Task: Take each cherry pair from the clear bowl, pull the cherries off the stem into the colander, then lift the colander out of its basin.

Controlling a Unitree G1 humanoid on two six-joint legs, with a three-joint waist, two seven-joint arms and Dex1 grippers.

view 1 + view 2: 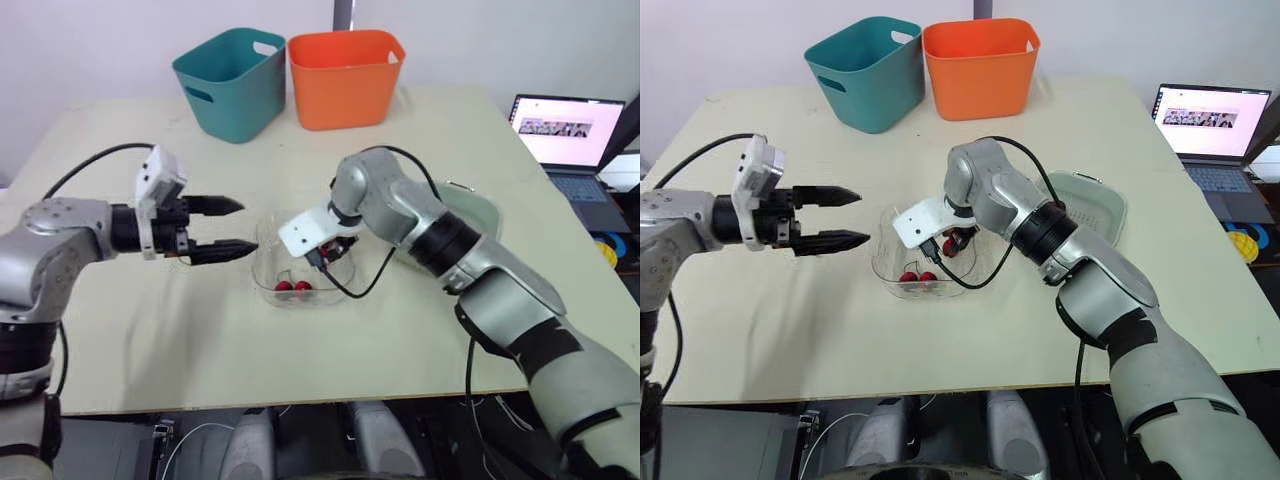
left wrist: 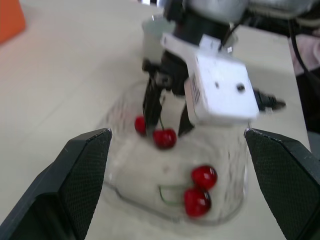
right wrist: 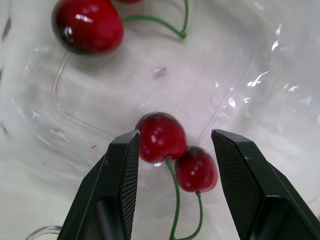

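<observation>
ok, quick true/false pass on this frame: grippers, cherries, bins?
1. The right gripper is down in the clear bowl, its fingers open on either side of a cherry pair. True.
2. The left gripper is shut. False: it is open and empty, hovering beside the bowl.
3. A second cherry pair lies in the bowl. True.
4. The orange bin stands on the robot's left of the teal bin. False: the teal bin is on the left, the orange bin on the right.
</observation>
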